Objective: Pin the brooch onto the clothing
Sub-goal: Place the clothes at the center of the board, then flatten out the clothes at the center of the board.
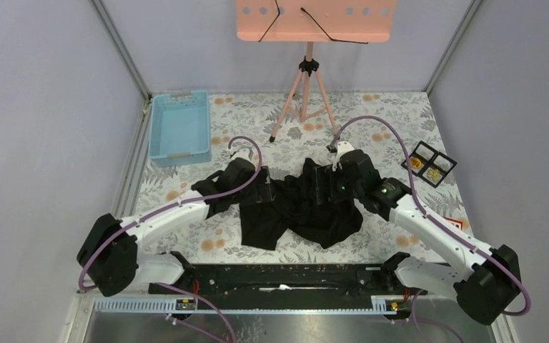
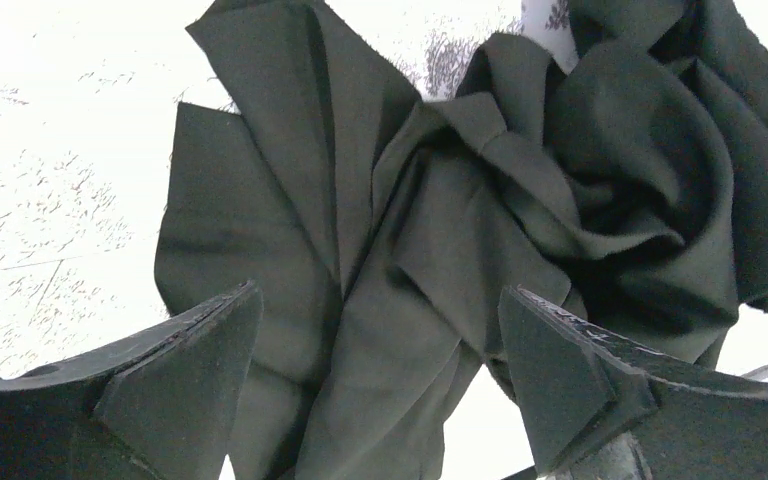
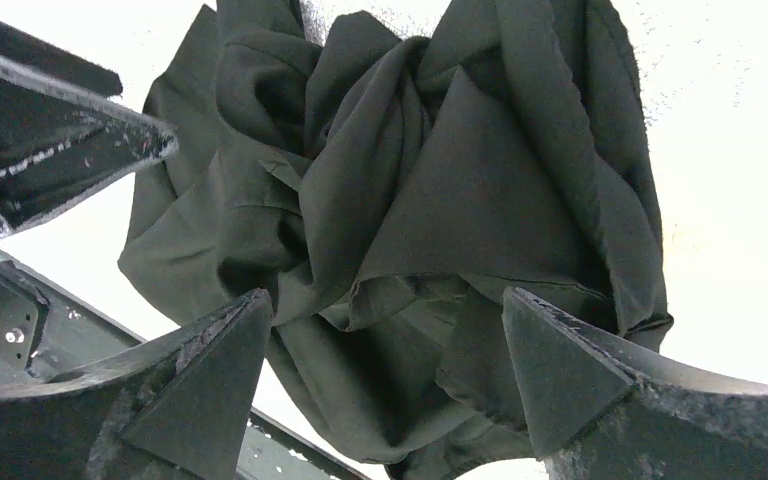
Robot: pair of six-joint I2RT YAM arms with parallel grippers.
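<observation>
Crumpled black shirt (image 1: 297, 207) on floral tabletop (image 1: 379, 121), left end effector (image 2: 378, 295) and right end effector (image 3: 385, 295) spread apart over it, blue bin (image 1: 180, 127), pink tripod (image 1: 306, 89) beyond

There is one black shirt (image 1: 297, 207), one light blue basket (image 1: 180, 127), one pink tripod stand (image 1: 307, 89) and one black tray (image 1: 429, 164) with four compartments. There are two robot arms: the left arm (image 1: 161, 216) and the right arm (image 1: 432, 230).

The shirt (image 1: 297, 207) is soft matt black cloth; the basket (image 1: 180, 125) is smooth blue plastic.
</observation>
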